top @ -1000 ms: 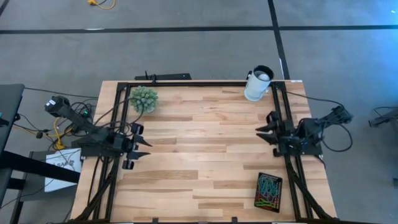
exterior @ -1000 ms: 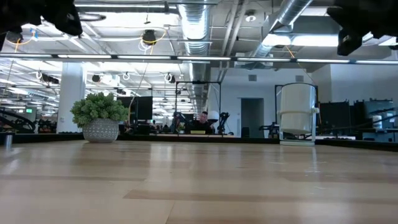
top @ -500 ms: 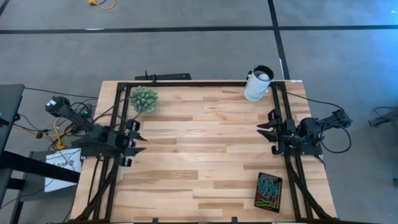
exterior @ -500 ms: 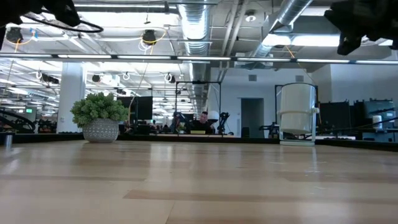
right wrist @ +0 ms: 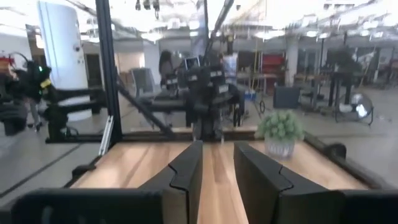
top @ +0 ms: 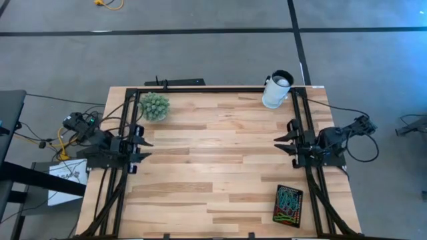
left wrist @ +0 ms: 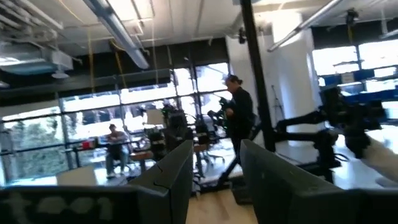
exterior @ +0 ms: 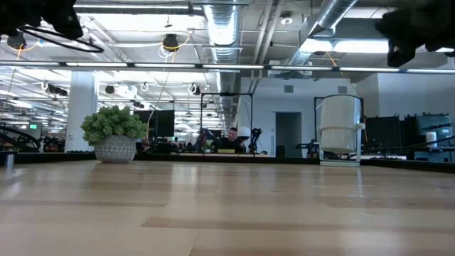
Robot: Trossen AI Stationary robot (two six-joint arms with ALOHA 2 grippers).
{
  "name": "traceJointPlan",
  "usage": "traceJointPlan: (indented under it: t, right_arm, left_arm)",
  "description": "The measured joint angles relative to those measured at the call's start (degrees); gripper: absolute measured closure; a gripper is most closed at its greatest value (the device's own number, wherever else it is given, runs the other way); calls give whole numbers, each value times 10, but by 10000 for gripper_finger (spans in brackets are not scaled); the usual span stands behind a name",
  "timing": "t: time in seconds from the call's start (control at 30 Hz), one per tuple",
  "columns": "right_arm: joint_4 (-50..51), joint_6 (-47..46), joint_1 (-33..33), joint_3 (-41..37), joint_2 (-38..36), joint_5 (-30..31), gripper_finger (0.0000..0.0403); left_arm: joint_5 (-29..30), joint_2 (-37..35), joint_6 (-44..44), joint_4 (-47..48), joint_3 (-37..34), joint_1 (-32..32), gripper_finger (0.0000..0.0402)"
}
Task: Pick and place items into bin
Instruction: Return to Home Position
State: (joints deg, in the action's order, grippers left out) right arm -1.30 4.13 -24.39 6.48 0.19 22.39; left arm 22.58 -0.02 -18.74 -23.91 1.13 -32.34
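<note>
The bin (top: pixel 288 205), a small black tray, lies near the table's front right corner; several coloured rubber-band items (top: pixel 287 200) lie inside it. My left gripper (top: pixel 139 148) hangs at the table's left edge, above the wood and far from the bin, open with nothing between its fingers (left wrist: pixel 217 186). At the right edge, a little beyond the bin's far end, my right gripper (top: pixel 280 145) is also open and holds nothing (right wrist: pixel 217 165). In the low view both arms show only at the top corners.
A green potted plant (top: pixel 155 105) stands at the table's far left and a white cup (top: pixel 277 90) at the far right. Black frame rails (top: pixel 200 89) run along the far edge and both sides. The wood between the arms is bare (top: pixel 213 160). People show in the room behind.
My left gripper has drawn back toward the table's left edge and tipped its fingers upward; its fingers stay open. My right gripper has kept its place.
</note>
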Motion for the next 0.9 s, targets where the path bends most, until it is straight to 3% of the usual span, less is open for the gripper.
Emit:
traceJointPlan:
  t: [0.17, 0.3, 0.5, 0.63, 0.77, 0.9]
  right_arm:
    - [38, -21, 0, -1, 2, 0, 317]
    - [45, -31, 0, -14, 2, 1, 317]
    - [93, -110, 0, -15, 2, 1, 317]
    - [142, -162, 1, -15, 2, 3, 317]
    - [134, -116, 2, -15, 3, 4, 317]
    - [121, -84, 2, -15, 3, 4, 317]
  left_arm:
    - [-83, 6, 31, 45, 2, 3, 276]
    - [-103, 8, 48, 85, 0, 2, 276]
    - [-38, 8, 48, 130, 1, 2, 276]
    - [-28, 8, 55, 159, -5, 2, 276]
    - [-19, 7, -2, 143, -5, 3, 276]
    - [37, 7, -18, 143, -5, 3, 277]
